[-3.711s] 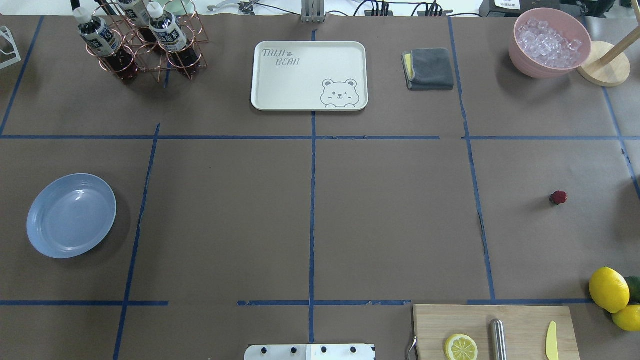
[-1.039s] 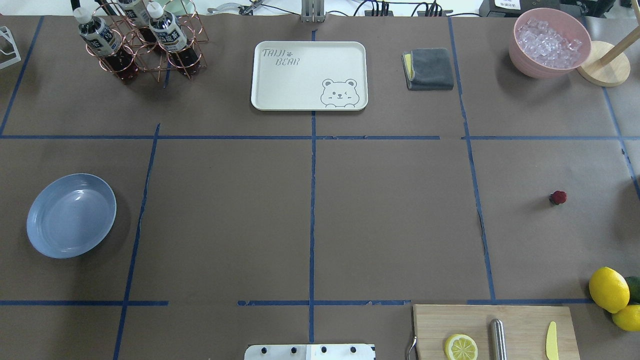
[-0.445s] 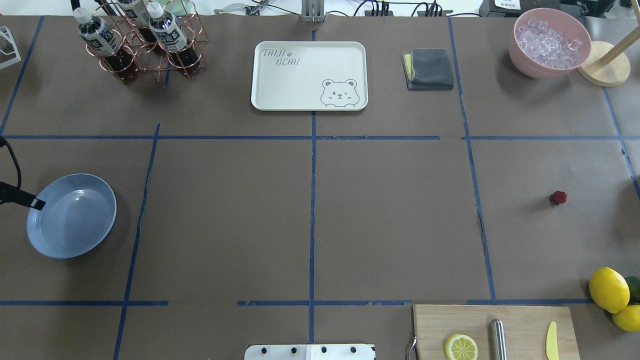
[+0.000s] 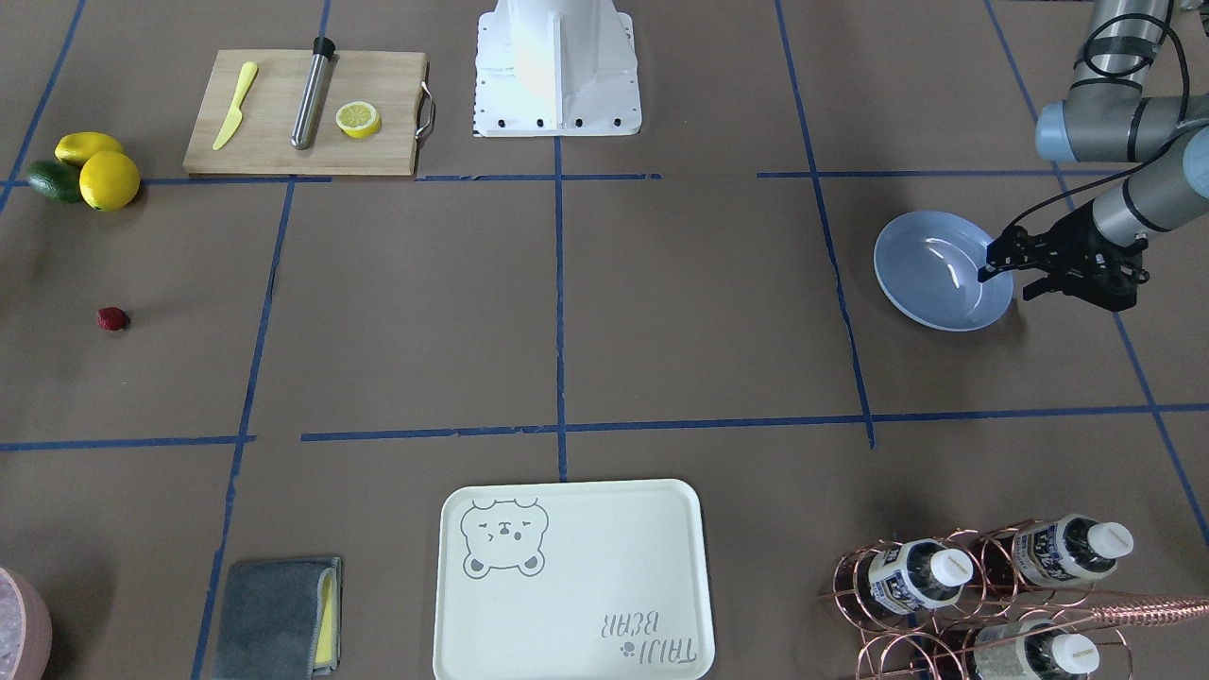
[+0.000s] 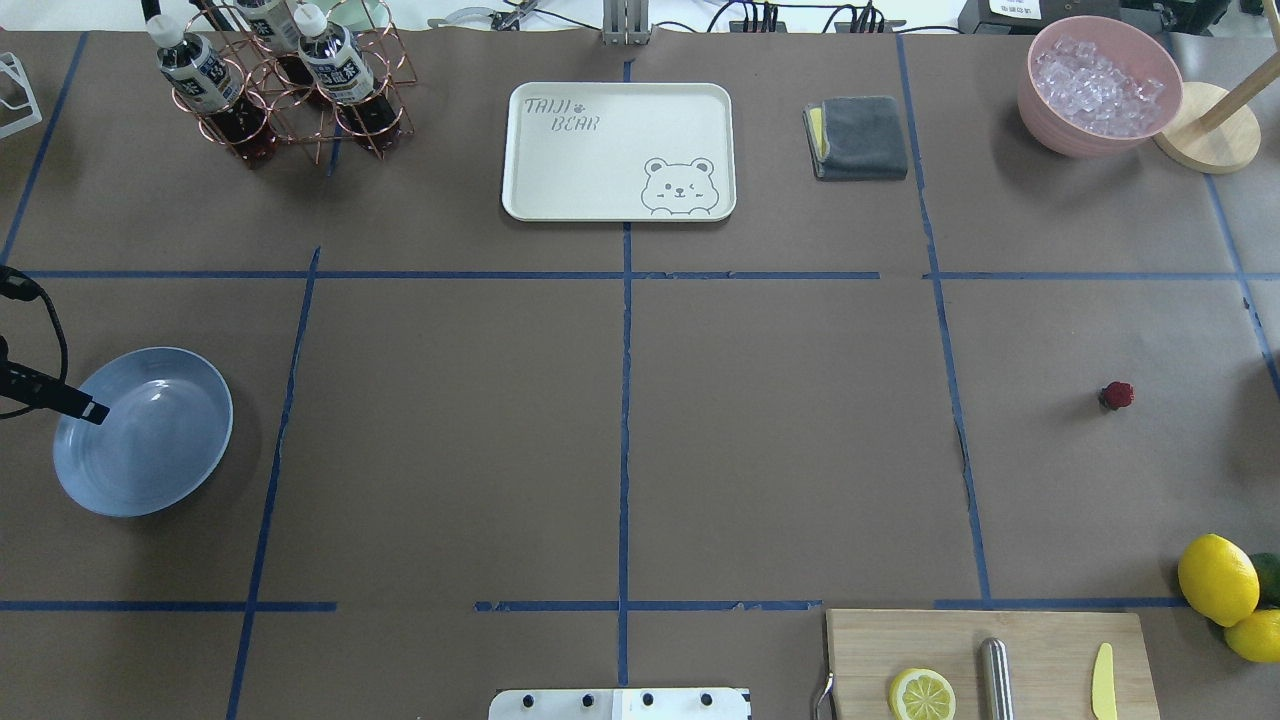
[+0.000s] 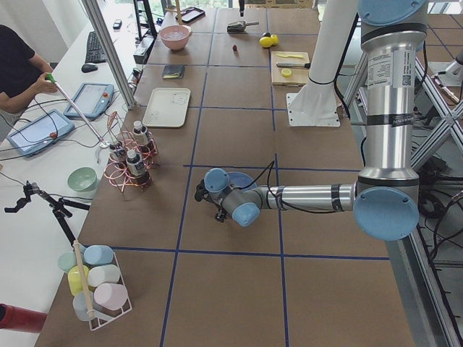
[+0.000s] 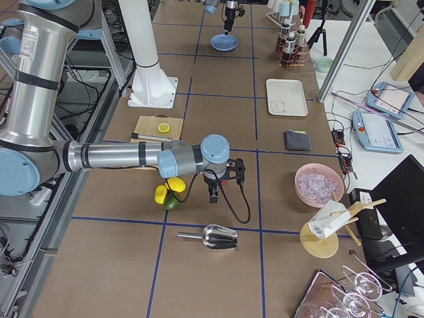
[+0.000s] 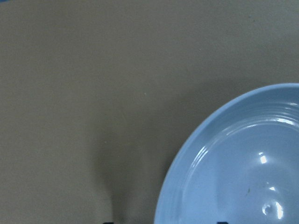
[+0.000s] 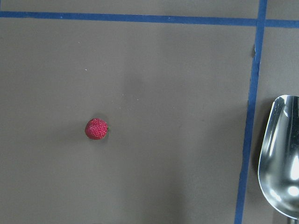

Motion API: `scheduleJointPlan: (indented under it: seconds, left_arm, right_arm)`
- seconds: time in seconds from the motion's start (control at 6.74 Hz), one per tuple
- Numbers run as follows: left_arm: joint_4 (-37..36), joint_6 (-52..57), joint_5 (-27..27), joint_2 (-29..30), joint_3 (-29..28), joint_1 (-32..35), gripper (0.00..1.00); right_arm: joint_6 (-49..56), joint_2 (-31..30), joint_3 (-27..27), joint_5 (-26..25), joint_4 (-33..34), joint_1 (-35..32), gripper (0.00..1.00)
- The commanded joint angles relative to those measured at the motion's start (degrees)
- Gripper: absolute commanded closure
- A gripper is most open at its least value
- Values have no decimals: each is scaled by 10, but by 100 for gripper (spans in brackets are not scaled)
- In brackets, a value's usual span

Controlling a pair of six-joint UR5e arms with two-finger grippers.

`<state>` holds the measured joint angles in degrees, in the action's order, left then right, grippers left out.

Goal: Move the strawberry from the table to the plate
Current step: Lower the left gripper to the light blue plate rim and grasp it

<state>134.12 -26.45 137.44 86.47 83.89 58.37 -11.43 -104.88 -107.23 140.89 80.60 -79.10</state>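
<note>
A: Where is the strawberry [image 5: 1117, 395]?
B: On the bare counter [image 5: 780, 430], on the robot's right, well apart from the blue plate [image 5: 150, 440]. The left jaws hang over its rim, spread and empty.
A: And the right jaws?
B: Near the berry, outside the overhead frame. They are open. Their wrist camera shows the berry and a steel scoop [image 9: 282, 158], which the overhead misses

Bare table [image 5: 780, 440] runs between strawberry [image 5: 1117, 395] and plate [image 5: 145, 432]; lemons [image 5: 1217, 578] and cutting board [image 5: 990, 660] stand robot-side of strawberry, left gripper [image 4: 1004, 283] overhangs plate's outer rim, bottle rack [image 5: 290, 85] well beyond.
</note>
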Motion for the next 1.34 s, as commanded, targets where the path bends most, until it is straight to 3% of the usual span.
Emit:
scheduleJointPlan:
  seconds: [0.0, 0.15, 0.3, 0.59, 0.74, 1.19]
  left_arm:
    - [-1, 0, 0, 0, 0, -1, 89]
    - [0, -2, 1, -1, 2, 0, 100]
    - [-1, -30, 9, -2, 26, 1, 100]
    - [-2, -219, 14, 28, 92, -2, 100]
    - [-2, -309, 12, 62, 110, -29, 100]
    - [-23, -647, -43, 261, 109, -229, 100]
  right_arm:
    - [-1, 0, 0, 0, 0, 0, 0]
    - [-1, 0, -1, 1, 0, 0, 0]
    - [-1, 0, -1, 1, 1, 0, 0]
    - [-2, 0, 0, 16, 1, 0, 0]
    - [-2, 0, 2, 15, 1, 0, 0]
    - [-8, 5, 9, 9, -1, 0, 0]
